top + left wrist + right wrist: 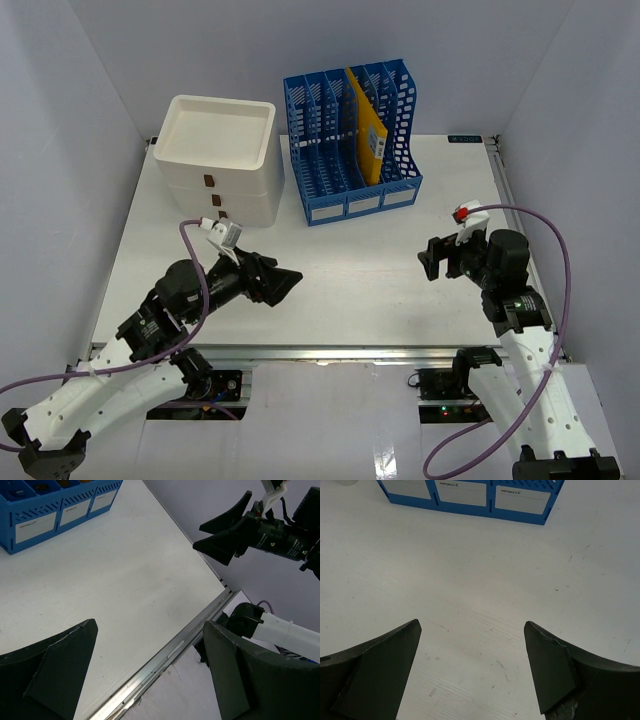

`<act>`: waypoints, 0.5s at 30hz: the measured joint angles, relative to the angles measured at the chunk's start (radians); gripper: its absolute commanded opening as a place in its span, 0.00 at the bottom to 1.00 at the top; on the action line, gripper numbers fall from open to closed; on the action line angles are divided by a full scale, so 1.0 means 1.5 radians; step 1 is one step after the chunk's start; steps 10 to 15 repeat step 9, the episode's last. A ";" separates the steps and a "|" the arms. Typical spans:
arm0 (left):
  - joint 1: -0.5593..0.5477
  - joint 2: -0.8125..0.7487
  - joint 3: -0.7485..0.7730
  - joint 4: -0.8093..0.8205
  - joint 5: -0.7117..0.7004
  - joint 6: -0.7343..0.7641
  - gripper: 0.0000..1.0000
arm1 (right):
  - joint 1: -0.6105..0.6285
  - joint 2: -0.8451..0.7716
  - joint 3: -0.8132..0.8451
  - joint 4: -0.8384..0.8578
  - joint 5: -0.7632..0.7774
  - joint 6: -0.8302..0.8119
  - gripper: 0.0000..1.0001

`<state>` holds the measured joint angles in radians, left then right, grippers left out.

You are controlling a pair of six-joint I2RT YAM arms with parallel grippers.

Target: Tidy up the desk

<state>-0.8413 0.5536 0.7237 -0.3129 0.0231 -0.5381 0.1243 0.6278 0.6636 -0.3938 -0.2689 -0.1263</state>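
Desk (350, 290): flat white rectangle, faintly scuffed, metal-railed edges

Blue plastic file rack (470, 495) at the far edge of the white desk (350, 275) cropped in both wrist views, its white labels (522, 497) unreadable, yellow card folder (366, 130) partly hidden between dividers

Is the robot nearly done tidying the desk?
It looks nearly done. The yellow folder stands in the blue file rack, next to the white drawer unit, and nothing loose shows on the desk. In hand: nothing. The left tool and right tool are open and empty. Left to do: nothing I can see.
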 measured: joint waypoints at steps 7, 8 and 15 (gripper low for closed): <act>0.000 0.000 -0.008 -0.013 0.000 0.000 0.98 | 0.000 -0.005 -0.001 0.000 0.016 0.000 0.90; 0.000 0.000 -0.008 -0.013 0.000 0.000 0.98 | 0.000 -0.005 -0.001 0.000 0.016 -0.001 0.90; 0.000 0.000 -0.008 -0.013 0.000 0.000 0.98 | 0.000 -0.005 -0.002 0.000 0.017 -0.001 0.90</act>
